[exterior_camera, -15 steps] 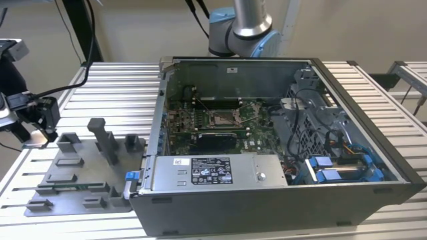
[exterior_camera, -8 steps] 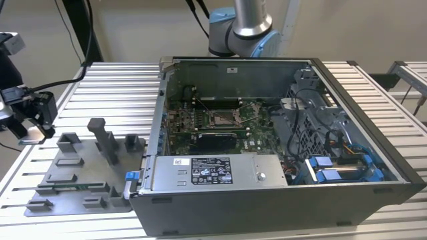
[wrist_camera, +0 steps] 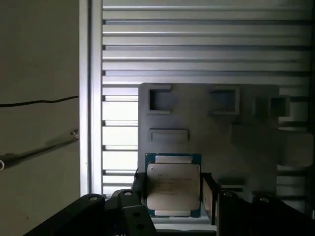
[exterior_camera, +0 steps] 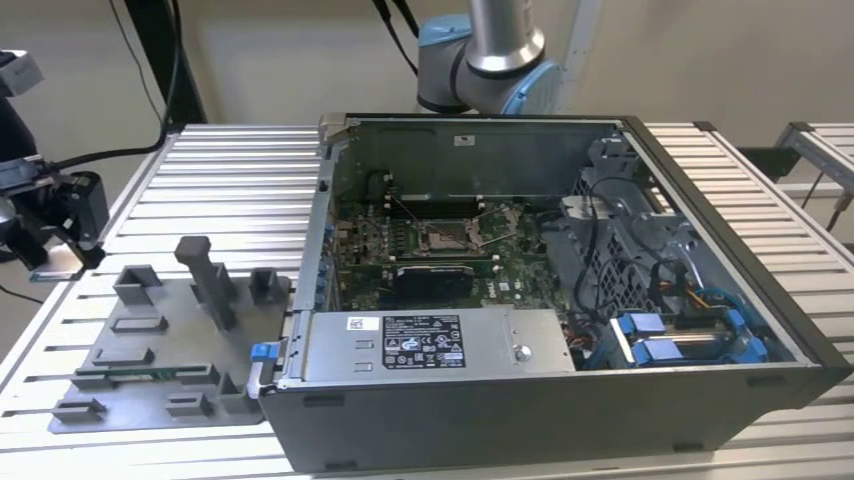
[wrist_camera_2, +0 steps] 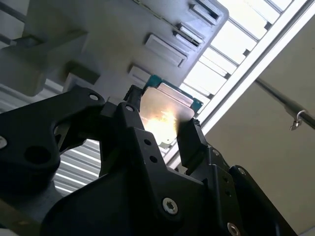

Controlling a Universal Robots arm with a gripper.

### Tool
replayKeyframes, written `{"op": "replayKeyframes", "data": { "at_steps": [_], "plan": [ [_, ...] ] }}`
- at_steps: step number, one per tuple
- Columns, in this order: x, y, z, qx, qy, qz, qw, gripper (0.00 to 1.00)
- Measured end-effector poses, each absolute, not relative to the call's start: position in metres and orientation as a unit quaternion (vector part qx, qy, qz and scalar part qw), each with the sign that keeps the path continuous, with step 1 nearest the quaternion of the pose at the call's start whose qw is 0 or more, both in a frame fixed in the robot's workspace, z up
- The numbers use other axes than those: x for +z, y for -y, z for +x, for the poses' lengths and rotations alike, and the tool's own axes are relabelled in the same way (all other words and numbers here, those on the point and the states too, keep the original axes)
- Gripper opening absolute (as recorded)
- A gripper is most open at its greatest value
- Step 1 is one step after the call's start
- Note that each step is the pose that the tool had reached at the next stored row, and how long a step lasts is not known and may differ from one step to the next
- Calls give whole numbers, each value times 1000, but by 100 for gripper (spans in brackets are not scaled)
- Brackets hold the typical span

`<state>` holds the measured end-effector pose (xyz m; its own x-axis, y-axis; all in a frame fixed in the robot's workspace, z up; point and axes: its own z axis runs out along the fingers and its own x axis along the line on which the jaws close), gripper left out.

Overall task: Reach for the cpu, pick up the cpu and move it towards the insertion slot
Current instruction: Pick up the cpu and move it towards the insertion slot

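1. Slatted table [exterior_camera: 200, 170], under everything.
2. Open case [exterior_camera: 534, 420] on table, green board inside.
3. Grey plate [exterior_camera: 187, 350] with blocks, beside case at the exterior view's left.
4. Pincer [wrist_camera: 174, 192], narrowed and clamped on two opposite edges of cpu [wrist_camera: 173, 183], near plate's edge.
5. Slot [exterior_camera: 447, 238], metal-framed, mid-board inside case.
6. Cpu, pale face showing in both wrist views, well apart from slot.
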<state>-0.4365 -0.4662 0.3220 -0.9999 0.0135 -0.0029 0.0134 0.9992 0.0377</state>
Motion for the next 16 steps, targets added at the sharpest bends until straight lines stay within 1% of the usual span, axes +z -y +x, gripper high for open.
{"op": "replayKeyframes", "data": {
  "at_steps": [16],
  "plan": [
    [347, 466, -437, 19, -1000, 7, 2, 0]
  ]
}}
